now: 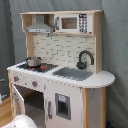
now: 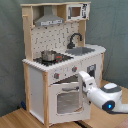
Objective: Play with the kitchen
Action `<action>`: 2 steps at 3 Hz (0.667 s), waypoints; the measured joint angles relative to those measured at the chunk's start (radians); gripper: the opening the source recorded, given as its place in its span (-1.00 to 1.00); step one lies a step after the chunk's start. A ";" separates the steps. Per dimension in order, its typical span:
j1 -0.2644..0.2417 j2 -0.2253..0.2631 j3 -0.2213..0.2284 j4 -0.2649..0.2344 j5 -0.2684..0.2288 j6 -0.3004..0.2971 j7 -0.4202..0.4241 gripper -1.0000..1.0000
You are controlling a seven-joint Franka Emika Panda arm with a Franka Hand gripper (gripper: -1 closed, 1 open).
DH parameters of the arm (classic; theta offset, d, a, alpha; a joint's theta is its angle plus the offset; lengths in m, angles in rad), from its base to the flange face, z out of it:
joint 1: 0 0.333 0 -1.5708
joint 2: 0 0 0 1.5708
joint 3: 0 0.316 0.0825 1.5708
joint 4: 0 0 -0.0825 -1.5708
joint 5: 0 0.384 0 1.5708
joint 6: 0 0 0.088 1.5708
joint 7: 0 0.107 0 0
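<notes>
The kitchen (image 1: 65, 55) (image 2: 55, 65) is a tall white and pale-wood toy with a hood (image 2: 49, 20), a microwave (image 1: 70, 22), a black tap (image 1: 85, 59), a grey sink (image 1: 74, 73) and a black hob carrying a small metal pot (image 2: 48, 55). In the first exterior view its oven door (image 1: 18, 100) stands ajar, with the dark oven cavity beside it. My gripper (image 2: 82, 77) is up at the top right corner of the oven door (image 2: 66, 100), just under the knobs. The white arm (image 2: 107, 95) reaches in from the second exterior view's right.
A grey curtain (image 1: 115, 50) hangs behind the kitchen. A wooden floor (image 2: 15, 117) lies in front of it. A white cupboard door with a small window (image 1: 62, 106) sits under the sink. Part of the arm (image 1: 20, 121) shows at the bottom edge of the first exterior view.
</notes>
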State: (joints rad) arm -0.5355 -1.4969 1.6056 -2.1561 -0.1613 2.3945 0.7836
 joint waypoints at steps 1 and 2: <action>0.008 0.002 -0.067 0.000 -0.002 0.007 -0.108 1.00; 0.020 0.002 -0.125 -0.001 -0.002 0.008 -0.212 1.00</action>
State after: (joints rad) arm -0.5151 -1.4949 1.4805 -2.1573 -0.1634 2.4028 0.5717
